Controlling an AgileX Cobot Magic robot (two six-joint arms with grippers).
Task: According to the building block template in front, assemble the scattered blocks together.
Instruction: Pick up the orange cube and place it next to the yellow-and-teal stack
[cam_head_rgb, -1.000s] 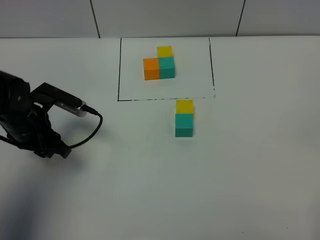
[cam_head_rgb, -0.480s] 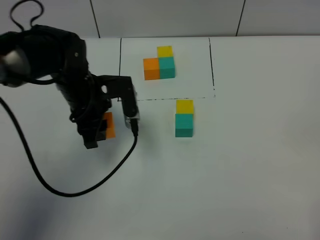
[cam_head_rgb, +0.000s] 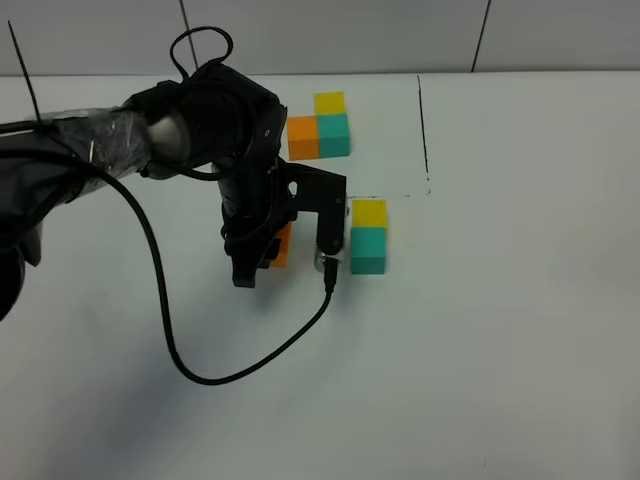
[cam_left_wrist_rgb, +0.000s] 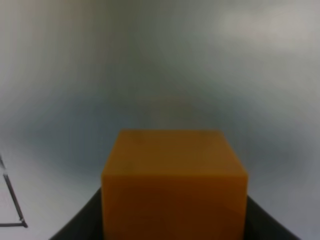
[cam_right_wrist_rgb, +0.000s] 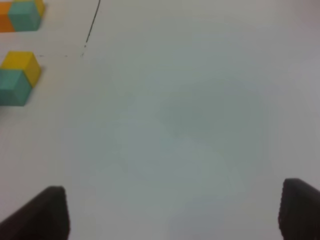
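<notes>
The left gripper (cam_head_rgb: 266, 256) was clamped shut on the orange cube (cam_head_rgb: 281, 245). In the left wrist view the cube (cam_left_wrist_rgb: 174, 185) filled the lower middle of the shot, with a dark finger pressed against each side face. From the high camera the orange cube sat to the left of the teal cube (cam_head_rgb: 368, 250), near it but not touching, with part of the arm's hardware in the gap. I couldn't tell whether it was resting on the table (cam_head_rgb: 500, 350) or held just off it. The yellow cube (cam_head_rgb: 369, 212) was already butted up against the teal one's far side, same as in the building block template (cam_head_rgb: 318, 130) inside its black line.

My guess is these cubes are light, rigid and smooth-faced, so they won't squash but could twist or slide if pinched off-centre. The hold here looked sensible: two opposite flat faces, centred. The face that meets the teal cube needs to stay free of fingers, and a nudge could easily shove the teal/yellow pair out of line.

The right gripper (cam_right_wrist_rgb: 175, 215) hung over bare table with its fingers spread wide and nothing between them.
</notes>
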